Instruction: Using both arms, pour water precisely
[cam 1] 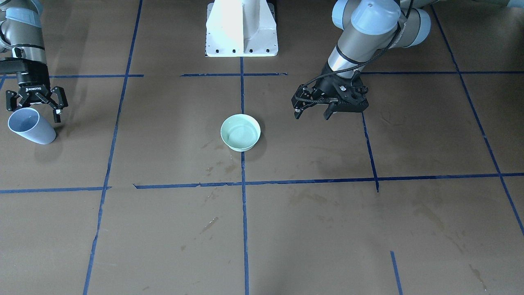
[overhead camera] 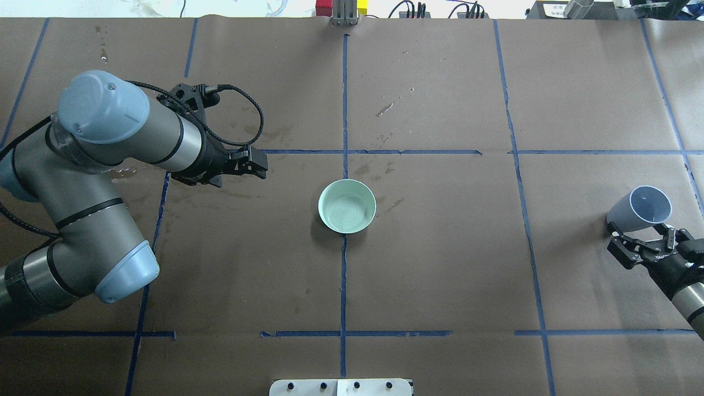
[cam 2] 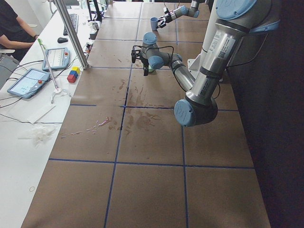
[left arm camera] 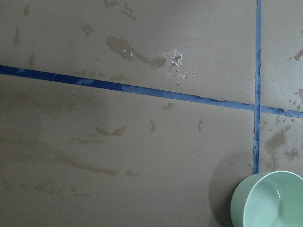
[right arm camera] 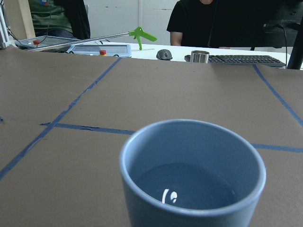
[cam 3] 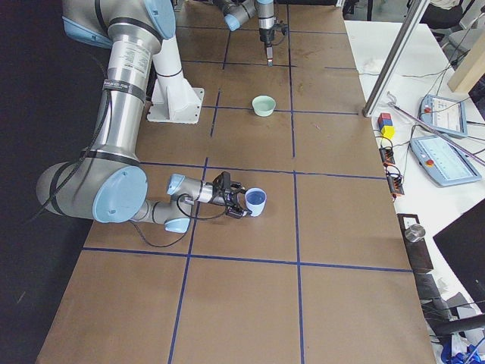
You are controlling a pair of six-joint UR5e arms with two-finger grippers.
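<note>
A blue-grey cup (cam 1: 30, 128) (overhead camera: 641, 210) (cam 3: 256, 202) with water (right arm camera: 187, 189) in it stands upright at the table's end on my right. My right gripper (cam 1: 33, 114) (overhead camera: 642, 237) is open right behind it, its fingers spread at the cup's near side and not closed on it. A mint-green bowl (cam 1: 240, 132) (overhead camera: 347, 206) (cam 3: 264, 105) (left arm camera: 270, 201) sits at the table's centre on a blue tape line. My left gripper (cam 1: 312, 116) (overhead camera: 263, 165) hovers open and empty a short way off the bowl's left side, pointing down at the table.
The white pedestal (cam 1: 241, 28) stands at the robot's side of the table. Blue tape lines and wet stains (left arm camera: 142, 52) mark the brown surface. Beyond the far edge are a desk with tablets (cam 3: 443, 114), a keyboard (right arm camera: 236, 58), a metal cup (right arm camera: 200, 56) and seated people.
</note>
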